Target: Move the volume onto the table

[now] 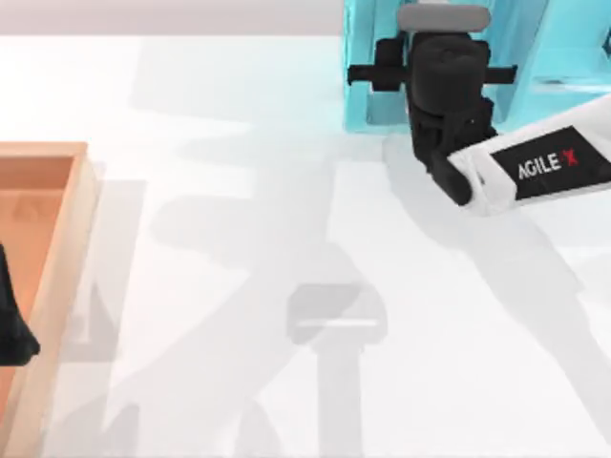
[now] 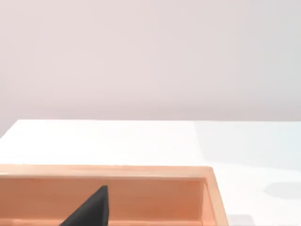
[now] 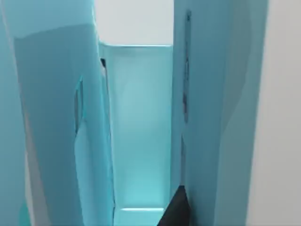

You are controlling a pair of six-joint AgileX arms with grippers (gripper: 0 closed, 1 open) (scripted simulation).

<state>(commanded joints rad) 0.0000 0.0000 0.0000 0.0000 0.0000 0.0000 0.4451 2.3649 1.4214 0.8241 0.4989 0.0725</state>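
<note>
Right claw point(image 1: 434, 38) is reaching into the light-blue shelf point(image 1: 368, 67) at the desk's point(image 1: 286, 239) far edge; cannot tell its opening. Left arm point(image 1: 11, 315) is sitting parked over the wooden tray point(image 1: 57, 248).

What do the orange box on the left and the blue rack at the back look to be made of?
The tray looks like wood: orange-brown, matte, faint grain. The shelf looks like glossy, slightly see-through light-blue plastic, though the look leaves that open.

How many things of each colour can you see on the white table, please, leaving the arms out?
Light-blue shelf: 1
Orange-brown wooden tray: 1
Total: 2, both standing on the table. The right claw is at the shelf; the left claw sits over the tray.
</note>
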